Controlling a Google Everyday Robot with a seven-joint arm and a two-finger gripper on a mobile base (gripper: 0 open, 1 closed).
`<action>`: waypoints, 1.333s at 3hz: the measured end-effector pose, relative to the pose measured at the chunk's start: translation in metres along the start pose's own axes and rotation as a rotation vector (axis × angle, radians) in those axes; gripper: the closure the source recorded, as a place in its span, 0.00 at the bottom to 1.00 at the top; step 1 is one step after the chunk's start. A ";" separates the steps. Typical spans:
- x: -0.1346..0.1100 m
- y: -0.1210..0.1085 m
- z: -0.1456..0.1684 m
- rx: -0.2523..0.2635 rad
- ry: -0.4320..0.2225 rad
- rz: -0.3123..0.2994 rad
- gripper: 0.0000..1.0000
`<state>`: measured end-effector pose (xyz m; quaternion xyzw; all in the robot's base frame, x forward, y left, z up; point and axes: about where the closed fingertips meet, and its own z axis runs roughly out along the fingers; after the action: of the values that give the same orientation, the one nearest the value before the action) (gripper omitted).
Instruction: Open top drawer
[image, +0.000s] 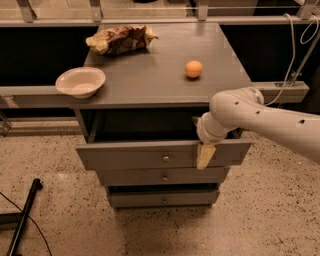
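Note:
The top drawer (135, 155) is the widest of three grey drawers in a small cabinet, with a round metal knob (165, 158) at its centre. It stands pulled out a little, with a dark gap above its front and under the cabinet top (150, 70). My gripper (204, 152), on a white arm coming from the right, sits at the top edge of the drawer front, right of the knob. Its cream tip hangs down over the outer face of the front. Of the two narrower drawers (164, 178) below, the middle one is pushed in and the bottom one is slightly open.
On the cabinet top lie a white bowl (80, 81) at the left edge, an orange (193, 69) at the right and a crumpled snack bag (121, 39) at the back. A black pole (22, 220) lies on the speckled floor at lower left. Cables (295, 55) hang at the right.

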<state>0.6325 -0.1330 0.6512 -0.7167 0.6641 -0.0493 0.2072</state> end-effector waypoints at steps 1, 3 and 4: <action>-0.002 0.003 0.000 -0.030 -0.004 -0.027 0.00; -0.007 0.056 -0.026 -0.173 -0.045 -0.069 0.28; -0.010 0.075 -0.041 -0.206 -0.044 -0.076 0.24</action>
<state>0.5475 -0.1348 0.6634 -0.7599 0.6332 0.0271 0.1447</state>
